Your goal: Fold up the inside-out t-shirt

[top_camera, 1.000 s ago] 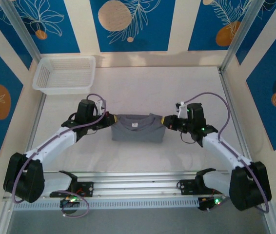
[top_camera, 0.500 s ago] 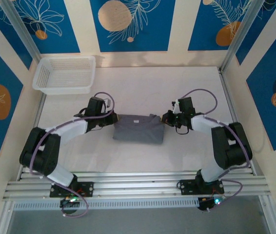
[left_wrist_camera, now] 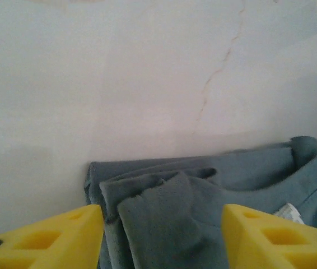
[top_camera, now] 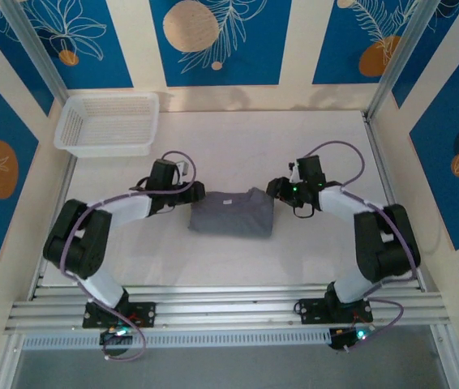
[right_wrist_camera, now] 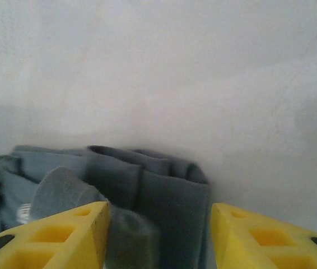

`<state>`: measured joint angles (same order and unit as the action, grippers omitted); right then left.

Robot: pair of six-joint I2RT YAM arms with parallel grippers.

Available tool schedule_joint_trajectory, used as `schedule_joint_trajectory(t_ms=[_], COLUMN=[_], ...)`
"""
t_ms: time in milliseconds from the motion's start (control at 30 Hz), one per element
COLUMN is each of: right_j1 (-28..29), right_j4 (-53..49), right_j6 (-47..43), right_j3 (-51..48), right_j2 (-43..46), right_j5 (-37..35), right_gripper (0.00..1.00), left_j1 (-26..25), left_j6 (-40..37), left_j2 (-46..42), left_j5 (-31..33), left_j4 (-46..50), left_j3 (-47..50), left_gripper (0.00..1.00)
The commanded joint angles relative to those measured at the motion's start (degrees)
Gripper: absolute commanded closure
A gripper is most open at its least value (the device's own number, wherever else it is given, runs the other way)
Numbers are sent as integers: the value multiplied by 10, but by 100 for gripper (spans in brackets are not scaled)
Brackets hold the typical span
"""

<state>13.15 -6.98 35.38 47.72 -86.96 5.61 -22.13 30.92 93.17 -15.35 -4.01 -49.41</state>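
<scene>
**Inside-out t-shirt (top_camera: 231, 212) lies folded at table ctr, both pincers let go**

Dark grey tee sits as a compact rectangle on the pale table (top_camera: 238, 146), roughly mid-width, nearer the arms than the far wall. Neckline faces the far side, w/ a small white label (left_wrist_camera: 288, 211) showing just inside it. Layered edges bunch up at both short ends; the rest lies fairly flat.

Left gripper (top_camera: 193, 195) sits low at the shirt's left end, jaws apart. Wrist cam has its yellow fingers (left_wrist_camera: 46, 235) spread either side of the stacked folds, cloth btwn them but not pinched. Right gripper (top_camera: 275, 191) mirrors it at the right end, likewise released, its yellow fingers (right_wrist_camera: 57, 235) straddling a rolled edge w/o clamping it.

Both arms bend inward from their bases at the near rail. A thin crack line (left_wrist_camera: 220, 67) runs across the tabletop beyond the shirt. White mesh basket (top_camera: 108, 123) stands at the far-left corner, well apart from the tee.
</scene>
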Motion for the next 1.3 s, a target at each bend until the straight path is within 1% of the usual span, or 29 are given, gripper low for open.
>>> schedule_joint_trajectory(t_ms=[0, 67, 167, 233, 267, 367, 433, 500, 567, 633, 700, 767, 867, 933, 1033, 1067, 1133, 1233, 1267], right_j1=[7, 31, 94, 129, 147, 169, 172, 167, 167, 166, 160, 149, 126, 115, 105, 105, 105, 106, 106], right_j4=[-38, -47, -62, -48, -24, 11, 15, 15, 1, -26, -59, -76, -98, -110, -125, -127, -132, -159, -166], right_j6=[2, 5, 13, 35, 51, 80, 87, 84, 75, 65, 64, 81, 138, 176, 230, 242, 260, 293, 301], right_j3=[-21, -30, -38, -51, -67, -92, -97, -96, -86, -71, -56, -56, -78, -95, -125, -133, -144, -148, -148], right_j2=[86, 125, 149, 141, 128, 70, 35, 27, 40, 64, 105, 145, 215, 248, 290, 300, 316, 324, 325], right_j5=[-35, -46, -78, -85, -80, -81, -91, -87, -88, -95, -105, -105, -117, -123, -125, -123, -117, -115, -115], right_gripper=[49, 50, 51, 54, 55, 57, 58, 58, 58, 58, 57, 56, 55, 55, 55, 55, 54, 55, 55], left_j1=[5, -4, -51, -87, -101, -110, -110, -108, -109, -110, -109, -109, -107, -106, -103, -103, -103, -117, -128], left_j6=[-41, -40, -35, -25, -13, 27, 42, 54, 64, 73, 75, 68, 64, 64, 80, 86, 93, 119, 128], left_j2=[-96, -146, -183, -184, -176, -126, -91, -63, -47, -48, -81, -134, -200, -214, -194, -179, -141, -69, -42], left_j5=[30, 26, 32, 25, 22, 26, 56, 65, 43, 16, 23, 67, 136, 163, 179, 174, 125, 36, 22], left_j4=[74, 108, 147, 145, 132, 93, 69, 27, -11, -21, 2, 45, 119, 158, 184, 179, 136, 18, -13], left_j3=[-16, -10, -2, 10, 22, 51, 68, 90, 100, 95, 90, 88, 83, 79, 77, 76, 77, 72, 58], left_gripper=[33, 31, 32, 36, 37, 40, 41, 41, 39, 36, 33, 31, 30, 32, 36, 37, 38, 38, 38])
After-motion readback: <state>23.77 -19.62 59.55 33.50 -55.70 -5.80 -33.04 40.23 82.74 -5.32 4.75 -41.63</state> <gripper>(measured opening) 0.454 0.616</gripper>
